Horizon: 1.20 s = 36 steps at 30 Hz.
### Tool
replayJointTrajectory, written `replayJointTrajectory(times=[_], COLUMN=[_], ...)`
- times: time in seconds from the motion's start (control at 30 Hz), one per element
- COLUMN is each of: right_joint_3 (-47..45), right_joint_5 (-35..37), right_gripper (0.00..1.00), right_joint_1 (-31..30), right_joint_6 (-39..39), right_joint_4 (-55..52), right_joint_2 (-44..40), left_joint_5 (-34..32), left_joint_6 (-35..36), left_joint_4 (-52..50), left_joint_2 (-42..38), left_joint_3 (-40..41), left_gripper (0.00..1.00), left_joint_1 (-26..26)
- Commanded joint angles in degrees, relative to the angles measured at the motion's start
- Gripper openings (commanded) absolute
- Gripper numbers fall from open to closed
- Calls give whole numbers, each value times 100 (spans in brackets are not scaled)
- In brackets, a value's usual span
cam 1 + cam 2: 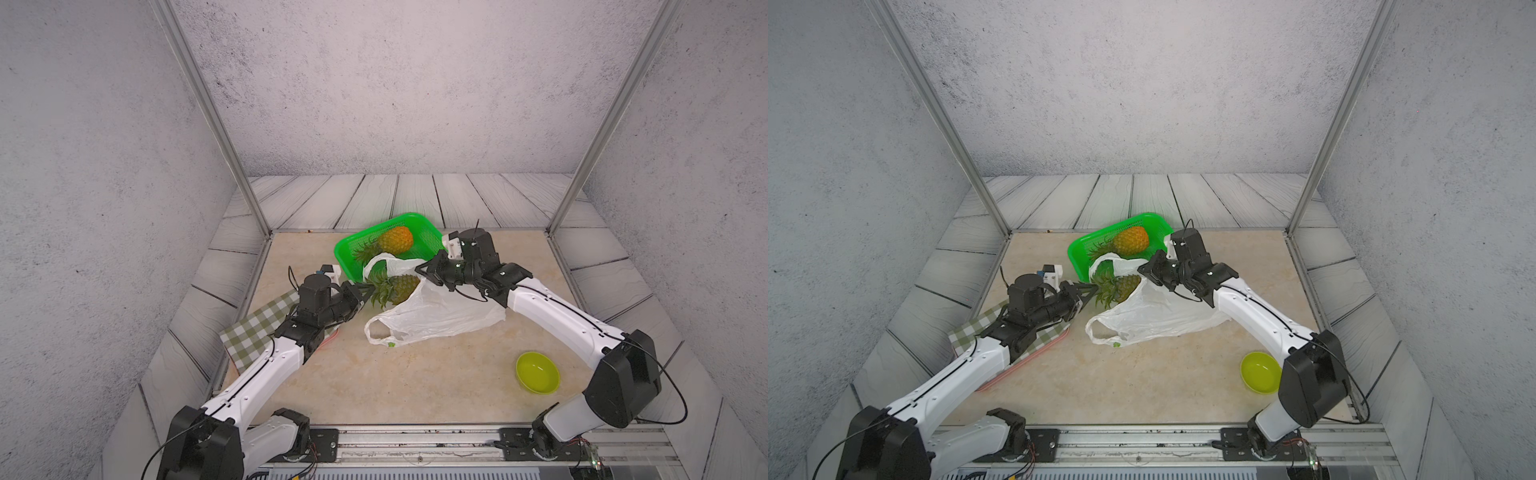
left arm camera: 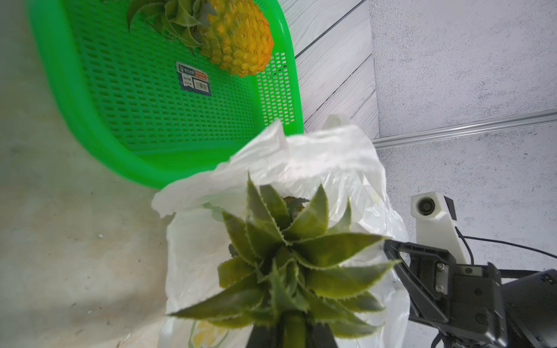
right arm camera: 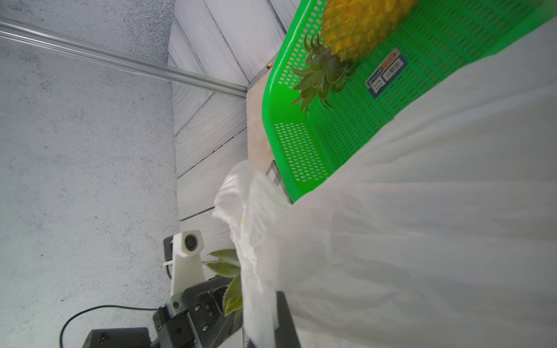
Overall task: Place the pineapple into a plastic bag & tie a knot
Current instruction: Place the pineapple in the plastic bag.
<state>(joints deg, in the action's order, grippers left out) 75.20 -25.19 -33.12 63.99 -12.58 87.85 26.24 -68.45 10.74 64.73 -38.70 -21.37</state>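
left hand [image 1: 365, 292]: clamped on the crown leaves of the pineapple [image 1: 402, 286]. In its wrist view the jaws are cut off at the frame edge, showing only as dark stubs either side of a leaf.
right hand [image 1: 420, 269]: closed on the upper rim of the plastic bag [image 1: 440, 318], holding the mouth lifted. The tips are buried in white film; its wrist view shows just one dark finger [image 3: 286, 325].
pineapple: between the two hands, on its side, crown toward the left hand, body at the bag mouth. Can't tell how far inside it is.
plastic bag: the rest sags on the surface [image 1: 374, 386] under the right hand. The print is barely readable. The low handle loop [image 1: 379, 332] lies loose, below the left hand's tip.
second pineapple [image 1: 395, 240]: in the green mesh basket [image 1: 341, 255] just beyond both hands. It is cropped in both wrist views.
checked cloth [image 1: 253, 330]: under the left arm, mostly hidden.
yellow-green bowl [image 1: 537, 372]: much nearer the robot than the right hand, beside that arm.
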Motion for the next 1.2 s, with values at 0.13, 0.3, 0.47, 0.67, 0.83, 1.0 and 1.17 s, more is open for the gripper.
replayJointTrajectory(times=[0.13, 0.3, 0.47, 0.67, 0.83, 1.0, 1.17], right_joint_3=[-196, -395, -576, -769, -983, -1165, -1210], right_joint_5=[-185, -279, -225, -227, -139, -65, 74], right_gripper=[0, 0, 0, 0, 0, 0, 0], right_joint_1=[-10, -14, -1, 118, 367, 609, 776], right_joint_6=[293, 354, 245, 2, -325, -607, -912], right_joint_4=[412, 537, 492, 319, -10, -284, -583], right_joint_2=[39, 65, 11, -28, -210, -387, -556], left_joint_5=[59, 40, 181, 250, 70, -453, -1457], left_joint_6=[-384, -604, -716, -503, 187, 866, 1598], left_joint_4=[2068, 2915, 3173, 2623, 1023, -672, -2289], left_joint_2=[486, 1258, 1846, 1664, 1041, 242, -839], left_joint_3=[252, 330, 231, 224, 83, -41, -364], left_gripper=[0, 0, 8, 66, 73, 76, 77], left_joint_1=[-653, -1138, -1481, -1511, -1502, -1493, -1487])
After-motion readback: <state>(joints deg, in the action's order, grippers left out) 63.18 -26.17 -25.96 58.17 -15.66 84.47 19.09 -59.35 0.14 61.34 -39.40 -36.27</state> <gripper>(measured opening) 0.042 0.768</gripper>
